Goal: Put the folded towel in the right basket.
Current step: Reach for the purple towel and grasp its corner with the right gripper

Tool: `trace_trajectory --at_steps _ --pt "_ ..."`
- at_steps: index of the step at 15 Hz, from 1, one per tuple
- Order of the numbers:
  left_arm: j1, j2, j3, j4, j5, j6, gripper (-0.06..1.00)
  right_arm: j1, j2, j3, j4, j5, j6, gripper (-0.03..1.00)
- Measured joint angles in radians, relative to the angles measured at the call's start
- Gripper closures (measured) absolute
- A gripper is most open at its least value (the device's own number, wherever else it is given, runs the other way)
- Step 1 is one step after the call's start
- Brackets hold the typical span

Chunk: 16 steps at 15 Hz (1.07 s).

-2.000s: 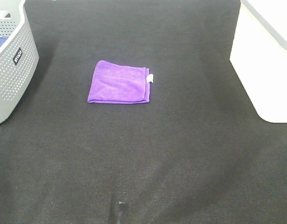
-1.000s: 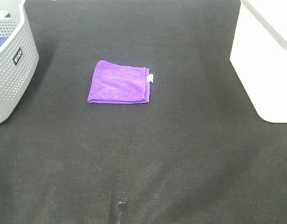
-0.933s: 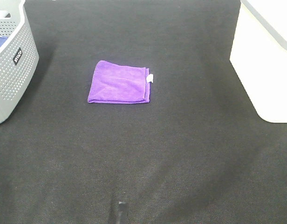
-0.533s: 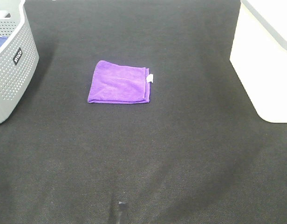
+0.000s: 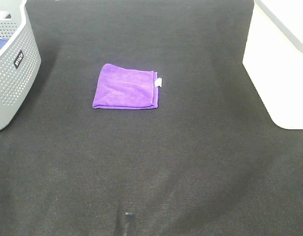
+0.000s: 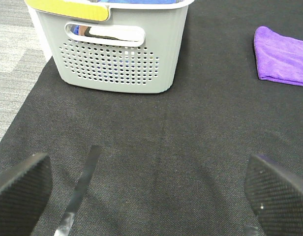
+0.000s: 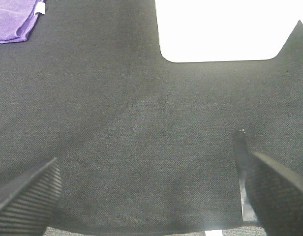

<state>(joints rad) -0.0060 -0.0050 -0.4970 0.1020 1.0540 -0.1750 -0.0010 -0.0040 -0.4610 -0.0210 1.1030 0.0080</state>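
Note:
A folded purple towel (image 5: 125,87) with a small white tag lies flat on the dark mat (image 5: 151,162), left of centre. The white right basket (image 5: 281,59) stands at the right edge. Neither gripper shows in the exterior high view. The left wrist view shows my left gripper (image 6: 146,196) open and empty above the mat, with the towel (image 6: 283,56) far off to one side. The right wrist view shows my right gripper (image 7: 151,196) open and empty, with the white basket (image 7: 220,27) ahead and a corner of the towel (image 7: 16,19) at the edge.
A grey perforated basket (image 5: 11,64) holding something blue stands at the left edge; it also shows in the left wrist view (image 6: 109,46). A small dark object (image 5: 128,223) lies at the mat's near edge.

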Motion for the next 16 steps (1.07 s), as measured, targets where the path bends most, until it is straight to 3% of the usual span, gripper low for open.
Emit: trace_trajectory --at_steps 16 --pt "0.0 0.0 0.0 0.0 0.0 0.0 -0.04 0.0 0.0 0.0 -0.003 0.0 0.0 0.01"
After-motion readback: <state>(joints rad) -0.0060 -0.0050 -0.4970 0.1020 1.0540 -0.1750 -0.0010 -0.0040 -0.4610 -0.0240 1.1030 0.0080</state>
